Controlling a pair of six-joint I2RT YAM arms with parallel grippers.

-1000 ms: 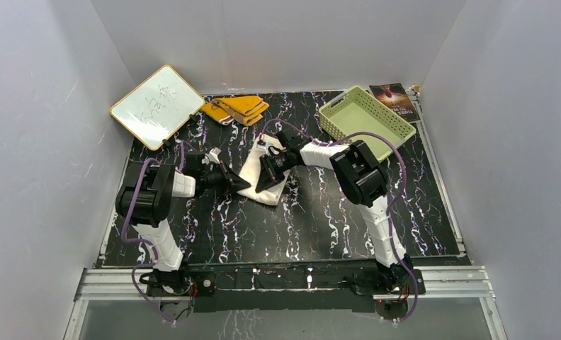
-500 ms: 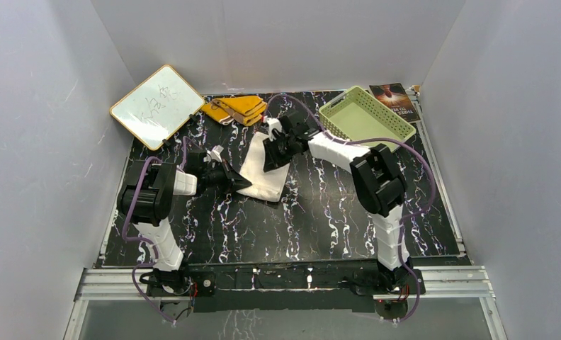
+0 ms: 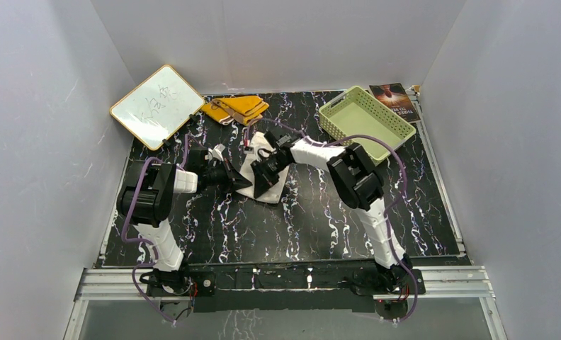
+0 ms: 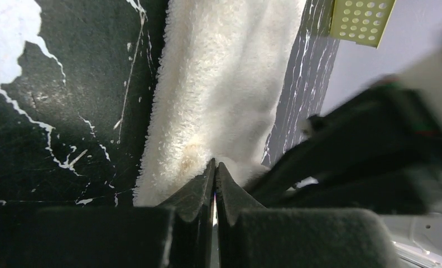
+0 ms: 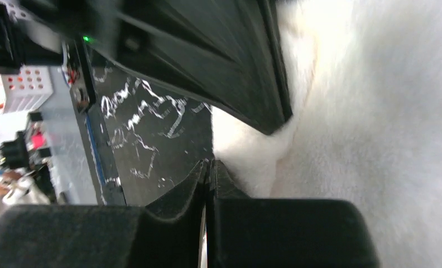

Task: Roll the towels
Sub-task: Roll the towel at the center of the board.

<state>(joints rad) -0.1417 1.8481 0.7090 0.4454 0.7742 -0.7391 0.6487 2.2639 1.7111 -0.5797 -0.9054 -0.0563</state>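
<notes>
The cream-white towel [image 3: 247,161] lies flat mid-table; it fills part of the left wrist view [image 4: 219,95] and of the right wrist view [image 5: 386,128]. My left gripper [image 3: 244,184] is shut, its tips [image 4: 215,163] resting on the towel's near-left end. My right gripper [image 3: 258,190] is shut, its tips [image 5: 207,162] at the towel's edge, close beside the left fingers [image 5: 219,61]. I cannot tell whether either pinches cloth. The mustard-yellow towel [image 3: 239,108] lies folded at the back, apart from both grippers.
A white board with a wooden frame [image 3: 157,106] leans at the back left. A pale green slotted basket [image 3: 366,120] stands at the back right, with a dark book [image 3: 394,99] behind it. The table is black marble-patterned [image 3: 320,219].
My right gripper went out to the towel's far part, then came back to its near-left end beside the left gripper. The left gripper has hardly moved.
</notes>
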